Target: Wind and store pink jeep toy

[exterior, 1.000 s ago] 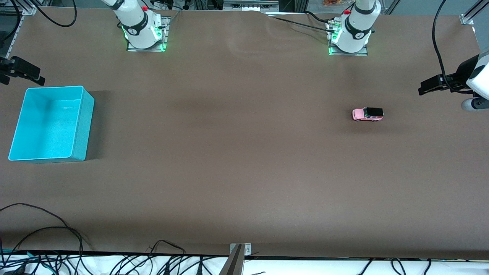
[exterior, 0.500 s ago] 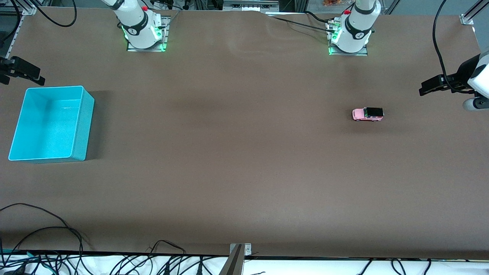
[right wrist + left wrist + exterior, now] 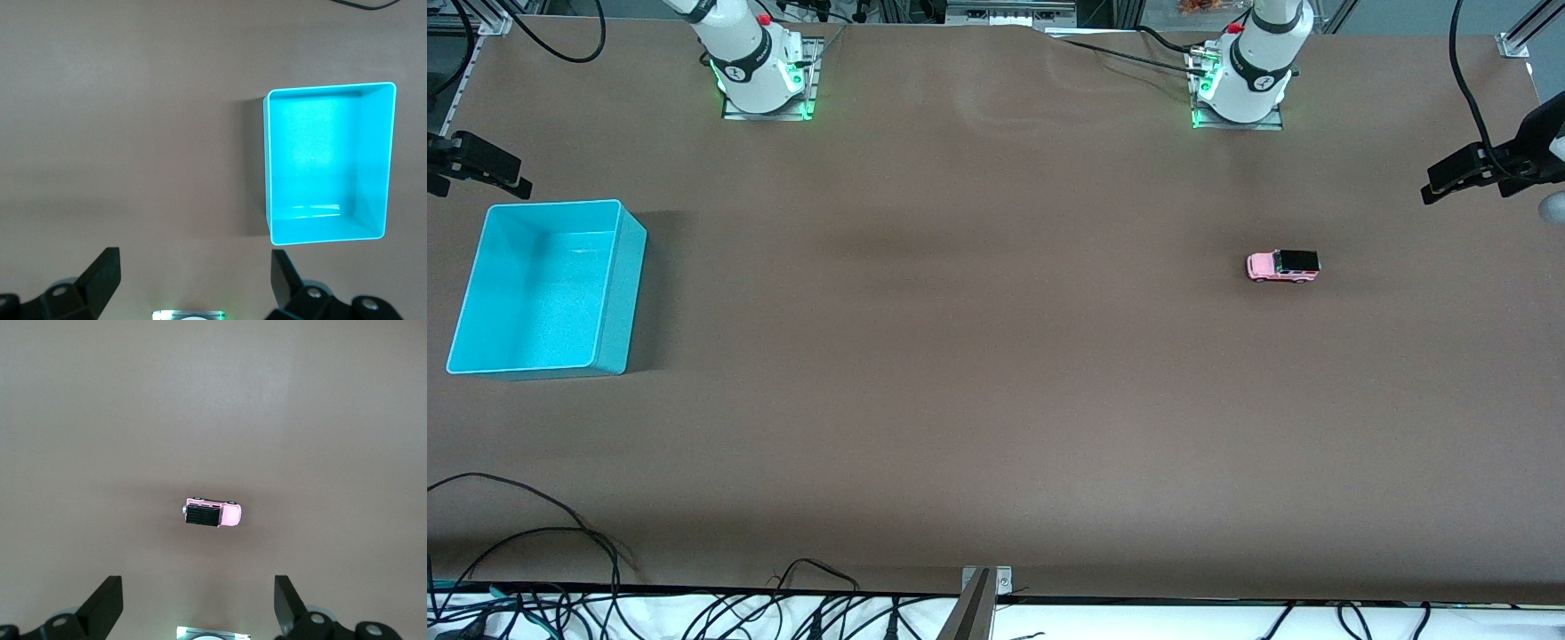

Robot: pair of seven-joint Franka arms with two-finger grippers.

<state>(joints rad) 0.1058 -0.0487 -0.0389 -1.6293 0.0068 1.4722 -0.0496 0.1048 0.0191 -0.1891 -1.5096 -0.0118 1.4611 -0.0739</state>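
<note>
The pink jeep toy (image 3: pixel 1282 266) is a tiny pink car with a black roof, standing on its wheels on the brown table toward the left arm's end. High above it hangs my left gripper (image 3: pixel 1436 188), open and empty. In the left wrist view the jeep (image 3: pixel 212 514) lies below, past the gripper's (image 3: pixel 198 593) spread fingertips. My right gripper (image 3: pixel 511 182) is also open and empty, high over the right arm's end of the table. In the right wrist view the turquoise bin (image 3: pixel 268 167) lies beside that gripper (image 3: pixel 193 267).
The turquoise bin (image 3: pixel 624 302) is empty and stands at the right arm's end of the table. Cables (image 3: pixel 560 542) trail along the table edge nearest the front camera. Both arm bases (image 3: pixel 765 80) (image 3: pixel 1240 89) stand on the edge farthest from it.
The left arm's hand has risen a little. The jeep, the bin and the right arm have stayed put.
</note>
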